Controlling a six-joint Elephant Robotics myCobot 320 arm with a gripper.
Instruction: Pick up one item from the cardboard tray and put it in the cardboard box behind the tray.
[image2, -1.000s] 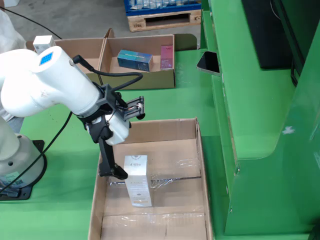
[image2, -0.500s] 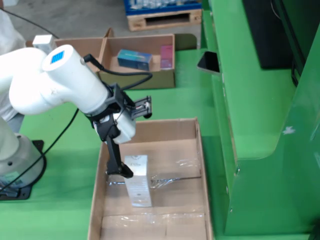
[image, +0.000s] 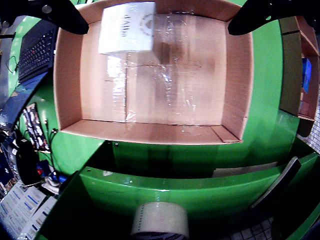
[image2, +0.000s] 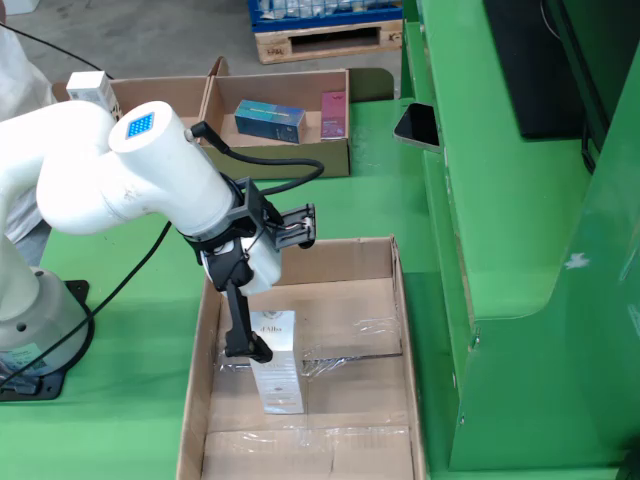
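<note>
Your gripper (image2: 262, 345) hangs above the cardboard tray (image2: 385, 300) on the green worktop (image2: 330, 215), over the white carton (image2: 277, 365) that stands upright near the tray's left wall in the fixed view. In the wrist view the jaws are wide apart: one dark finger (image: 60, 12) shows at the top left and the other at the top right, with the carton (its printed face up toward the lens) between them, close to the left finger and well apart from the right one. You cannot tell whether that left finger touches the carton. The rest of the tray floor is bare cardboard with clear tape. Behind the tray, far across the worktop, the cardboard box (image2: 275, 160) holds a blue carton (image2: 268, 119) and a pink one (image2: 333, 112). A phone (image2: 417, 125) lies to the box's right.
</note>
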